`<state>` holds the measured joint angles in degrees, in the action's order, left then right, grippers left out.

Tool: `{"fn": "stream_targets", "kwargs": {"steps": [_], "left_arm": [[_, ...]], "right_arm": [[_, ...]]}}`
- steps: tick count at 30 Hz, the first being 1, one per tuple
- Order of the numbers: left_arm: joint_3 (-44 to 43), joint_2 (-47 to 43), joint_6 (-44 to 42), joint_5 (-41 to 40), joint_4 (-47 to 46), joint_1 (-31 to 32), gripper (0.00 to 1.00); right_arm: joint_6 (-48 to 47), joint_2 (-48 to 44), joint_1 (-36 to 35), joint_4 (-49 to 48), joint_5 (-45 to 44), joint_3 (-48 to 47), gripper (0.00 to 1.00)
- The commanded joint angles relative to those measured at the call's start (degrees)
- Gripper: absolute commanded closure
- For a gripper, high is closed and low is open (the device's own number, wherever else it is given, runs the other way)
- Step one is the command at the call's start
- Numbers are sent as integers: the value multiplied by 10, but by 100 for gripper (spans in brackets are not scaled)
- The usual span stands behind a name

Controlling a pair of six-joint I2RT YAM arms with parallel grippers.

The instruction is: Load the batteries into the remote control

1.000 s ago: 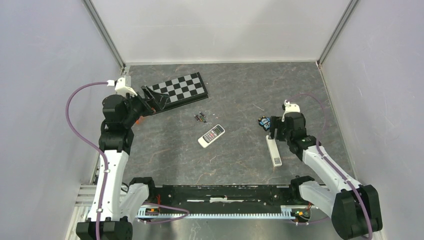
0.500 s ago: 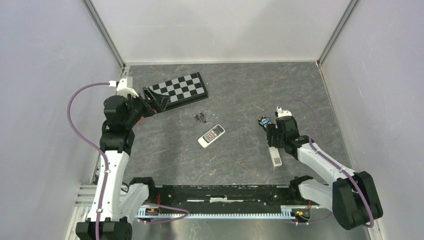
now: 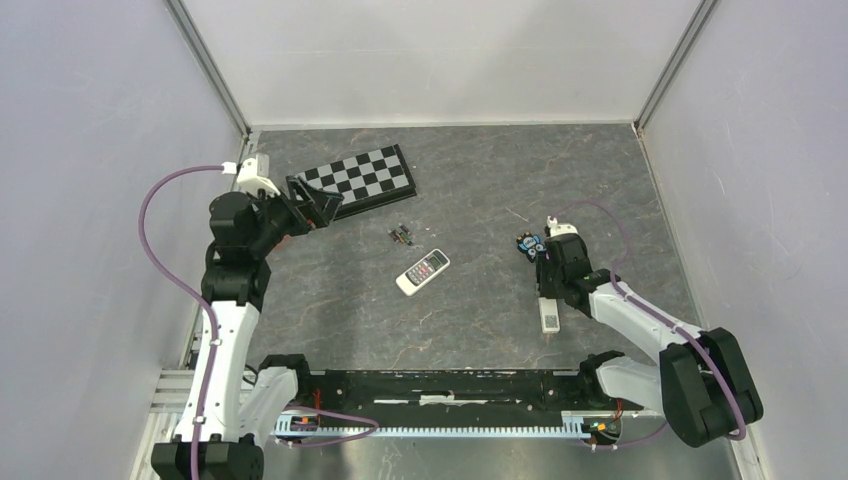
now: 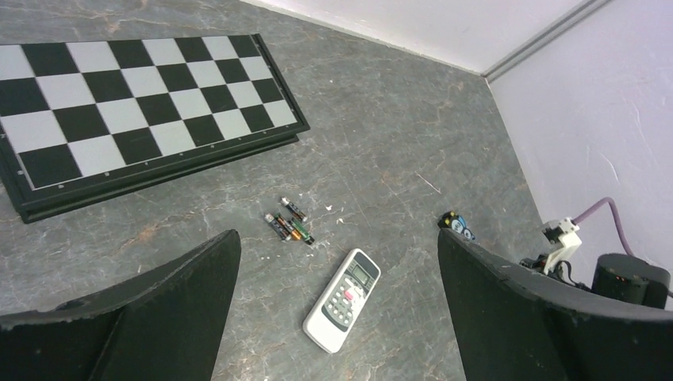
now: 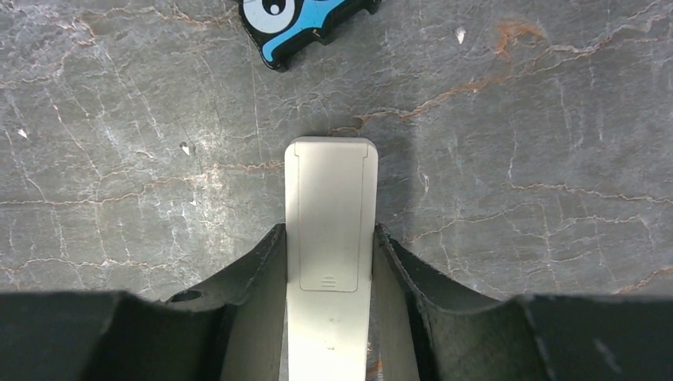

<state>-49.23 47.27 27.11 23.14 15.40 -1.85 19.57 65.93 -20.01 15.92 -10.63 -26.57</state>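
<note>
Remote control (image 5: 329, 238) lies flat on the table (image 5: 119, 159), back up, its battery cover in place. My right gripper (image 5: 329, 230) is down over it, partly closed. One finger is on each long side, and both look to be touching the white casing. Just past the remote control's far end sits a black-and-blue gadget (image 5: 313, 20). The batteries (image 4: 287, 225) lie well apart from it near the middle of the table, a small cluster of dark cells between the chessboard (image 4: 135, 103) and a grey remote (image 4: 343, 300). My left gripper (image 4: 337, 246) hangs above the near edge of the chessboard with its jaws spread wide and nothing in them.
</note>
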Motion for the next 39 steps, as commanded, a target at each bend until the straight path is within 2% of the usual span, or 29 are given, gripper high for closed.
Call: {"fn": "stream_targets", "kwargs": {"steps": [1,5,7,9,13,17,24,29,34,37,39], "left_arm": [[9,-4,-5,53,-47,6,0],[42,-7,36,104,-102,11,0],[64,-8,59,106,-132,43,0],[83,-5,72,91,-152,75,0],[98,19,66,16,-195,189,0],[97,70,29,-87,-221,318,0],[76,166,-9,-155,-271,445,0],[89,198,7,-165,-342,485,0],[69,247,14,-156,-339,504,0],[55,268,26,-184,-312,507,6],[42,281,32,-200,-292,507,15]], "right_arm": [[21,-23,-1,-53,33,-8,79],[61,-53,-2,-135,183,-19,80],[106,-53,-4,-199,259,-24,80],[160,-52,-9,-246,293,-30,81],[277,-38,-25,-358,320,-39,82],[392,-18,-50,-407,275,-53,82],[526,0,-92,-425,155,-49,82],[574,9,-107,-415,116,-52,82],[582,14,-121,-381,75,-72,82],[582,20,-126,-370,63,-79,82],[582,25,-128,-364,59,-81,82]]}}
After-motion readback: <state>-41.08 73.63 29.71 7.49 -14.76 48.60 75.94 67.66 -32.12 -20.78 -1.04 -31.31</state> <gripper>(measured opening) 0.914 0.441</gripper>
